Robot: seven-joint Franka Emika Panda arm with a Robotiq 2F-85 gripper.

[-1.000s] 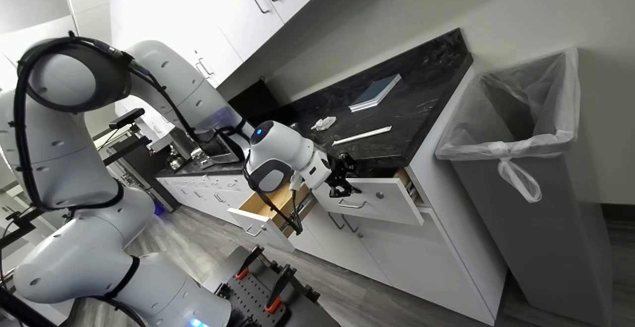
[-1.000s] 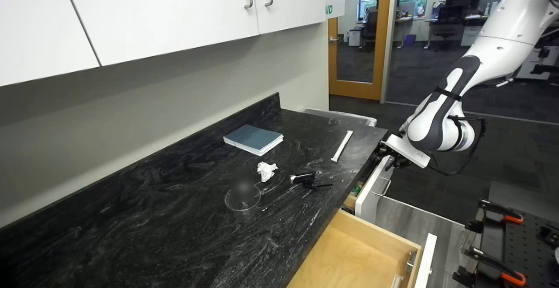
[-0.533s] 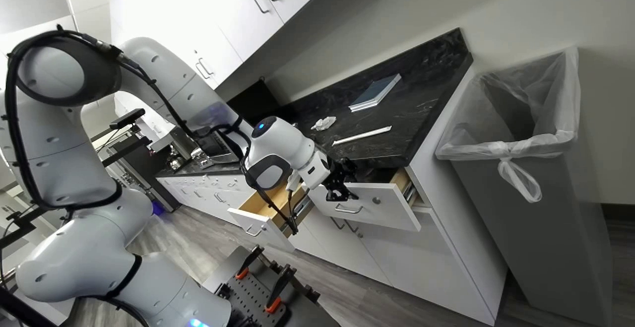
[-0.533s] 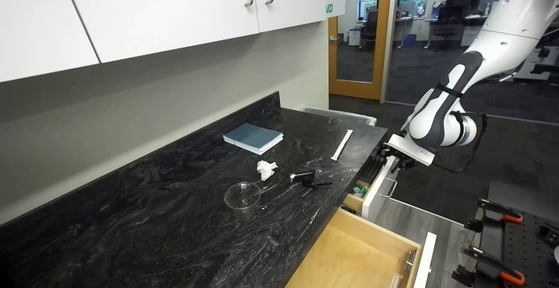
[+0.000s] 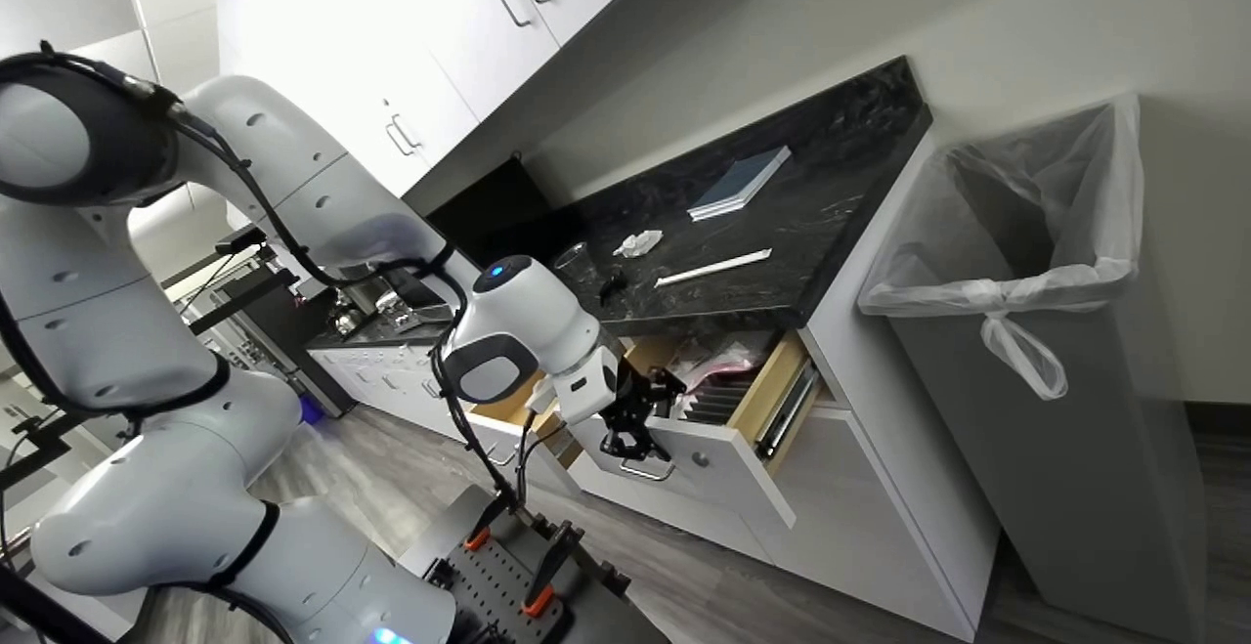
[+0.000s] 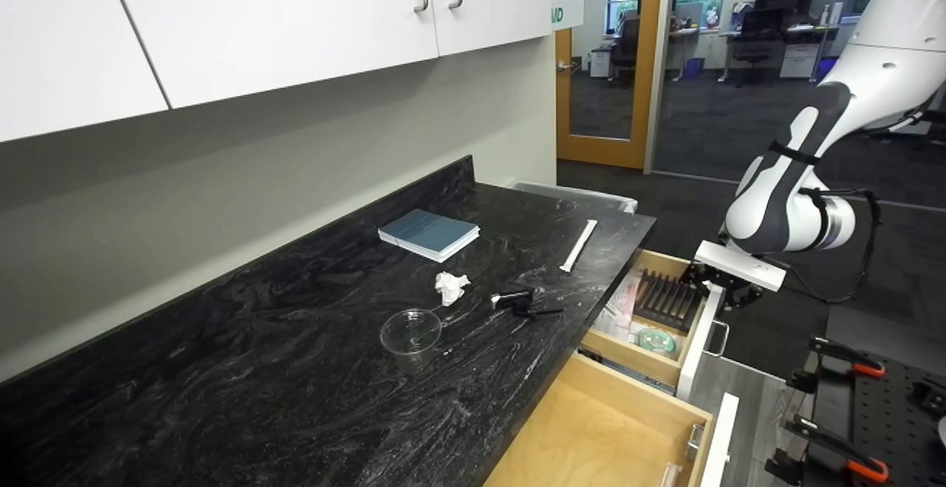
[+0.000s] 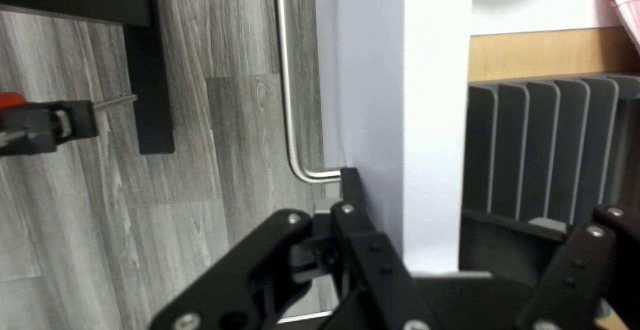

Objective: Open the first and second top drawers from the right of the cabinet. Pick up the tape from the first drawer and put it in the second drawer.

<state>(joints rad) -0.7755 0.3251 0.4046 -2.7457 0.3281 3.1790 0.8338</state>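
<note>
Claw (image 7: 477, 197): partly open; it straddles the white front of the first drawer (image 5: 723, 483), one finger along the outer face (whether touching, I cannot tell), the other inside.
Bar handle (image 7: 286, 94): its end lies just beside the outer finger, unused as a grip.
First drawer: open, its contents within reach; this step looks done or nearly so.
Black slatted rack (image 6: 665, 298): in the first drawer, beside the claw.
Tape: not certain; the round green item (image 6: 656, 341) in the first drawer, on the side toward the second drawer (image 6: 720, 439), is the likeliest. It is not yet picked up.
Second drawer: open too, pale wood inside; that step is done. A small pale strip (image 6: 671, 474) by its front is too cut off to name.
Drawer-to-drawer move: all to come; it calls for clearing the front, coming down over the tape, lifting, carrying across, releasing.
Tabletop (image 6: 259, 346): carries a blue-grey notebook (image 6: 429, 234), crumpled white tissue (image 6: 451, 289) and clear plastic cup (image 6: 412, 339); none seems needed.
</note>
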